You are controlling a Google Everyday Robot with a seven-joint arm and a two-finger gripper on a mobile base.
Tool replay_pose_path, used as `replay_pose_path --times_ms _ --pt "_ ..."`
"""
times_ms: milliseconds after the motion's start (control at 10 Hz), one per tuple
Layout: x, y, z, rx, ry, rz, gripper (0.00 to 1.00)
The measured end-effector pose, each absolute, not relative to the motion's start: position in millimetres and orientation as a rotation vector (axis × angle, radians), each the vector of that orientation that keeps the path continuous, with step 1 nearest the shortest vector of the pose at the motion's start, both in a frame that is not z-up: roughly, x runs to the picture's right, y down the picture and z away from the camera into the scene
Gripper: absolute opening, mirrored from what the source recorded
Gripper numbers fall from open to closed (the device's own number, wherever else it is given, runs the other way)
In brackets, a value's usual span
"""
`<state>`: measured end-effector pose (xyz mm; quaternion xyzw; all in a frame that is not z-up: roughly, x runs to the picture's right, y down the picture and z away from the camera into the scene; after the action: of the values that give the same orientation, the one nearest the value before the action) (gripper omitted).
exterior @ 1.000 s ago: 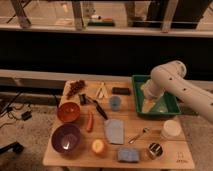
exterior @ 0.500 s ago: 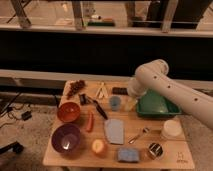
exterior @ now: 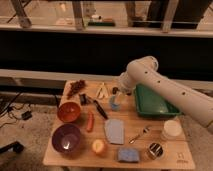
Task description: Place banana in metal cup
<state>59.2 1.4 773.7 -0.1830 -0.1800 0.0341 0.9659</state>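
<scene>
hand has swung from green tray, spread, over cluttered wooden table; dim room.

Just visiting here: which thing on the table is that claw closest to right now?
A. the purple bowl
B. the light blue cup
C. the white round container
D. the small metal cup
B: the claw hangs just above the light blue cup, toward the back near the banana, well away from the metal cup at the front right.
</scene>
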Motion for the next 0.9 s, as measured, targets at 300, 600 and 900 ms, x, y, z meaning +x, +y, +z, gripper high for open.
replay_pose_path --times_ms 300,600,900 --pt "36.4 -7.4 788.0 -0.368 -0.394 0.067 0.80" --pt "16.1 -9.8 804.3 -0.372 -0.414 0.055 0.80" --pt "-3.0 -16.8 818.8 -0.366 -0.426 0.038 0.80"
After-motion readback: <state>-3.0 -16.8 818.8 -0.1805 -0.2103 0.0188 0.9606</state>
